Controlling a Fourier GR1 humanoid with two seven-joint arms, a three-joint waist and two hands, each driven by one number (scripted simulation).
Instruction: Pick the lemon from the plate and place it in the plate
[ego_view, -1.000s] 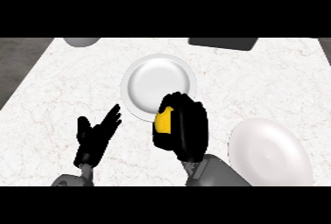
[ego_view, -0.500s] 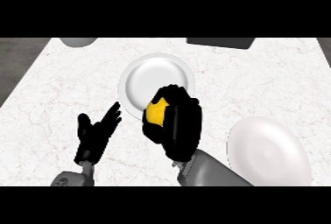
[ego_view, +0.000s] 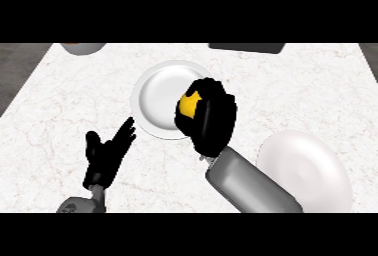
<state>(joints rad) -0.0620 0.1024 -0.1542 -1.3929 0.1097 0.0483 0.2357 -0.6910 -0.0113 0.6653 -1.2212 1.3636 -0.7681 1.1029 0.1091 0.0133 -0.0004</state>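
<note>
Right hand (ego_view: 210, 120) grips lemon (ego_view: 190, 104), apparently over plate (ego_view: 159, 95).

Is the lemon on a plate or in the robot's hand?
In the hand: the right hand curls round the lemon above the plate.

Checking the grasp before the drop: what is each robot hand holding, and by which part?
The right robot hand curls round the lemon, covering most of it. The left robot hand holds nothing.

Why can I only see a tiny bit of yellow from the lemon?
In the head view, the right hand curls round the lemon and hides most of it; the black fingers against the white plate leave just one yellow patch showing.
</note>
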